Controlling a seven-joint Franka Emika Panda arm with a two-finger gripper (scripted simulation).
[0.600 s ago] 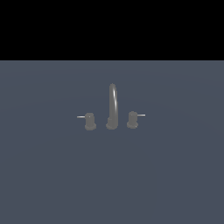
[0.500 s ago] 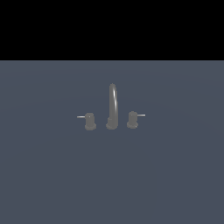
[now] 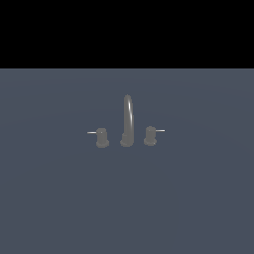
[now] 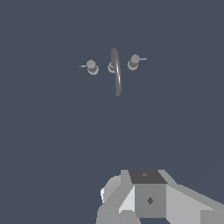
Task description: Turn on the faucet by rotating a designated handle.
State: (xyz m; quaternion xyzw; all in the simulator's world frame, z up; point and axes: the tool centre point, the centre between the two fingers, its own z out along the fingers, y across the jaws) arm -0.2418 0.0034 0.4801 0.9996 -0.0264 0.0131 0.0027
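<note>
The faucet stands on the flat grey-blue surface in the middle of the exterior view. Its tall arched spout rises from a round base. The handle is the short dark knob on the exterior view's left, with a thin pale pin pointing left. The twin knob has a pin pointing right. In the wrist view the handle, spout and twin knob lie far off. The gripper's grey body shows there; its fingers reach out to either side. The arm does not show in the exterior view.
The grey-blue surface spreads flat all around the faucet. A black band fills the upper part of the exterior view.
</note>
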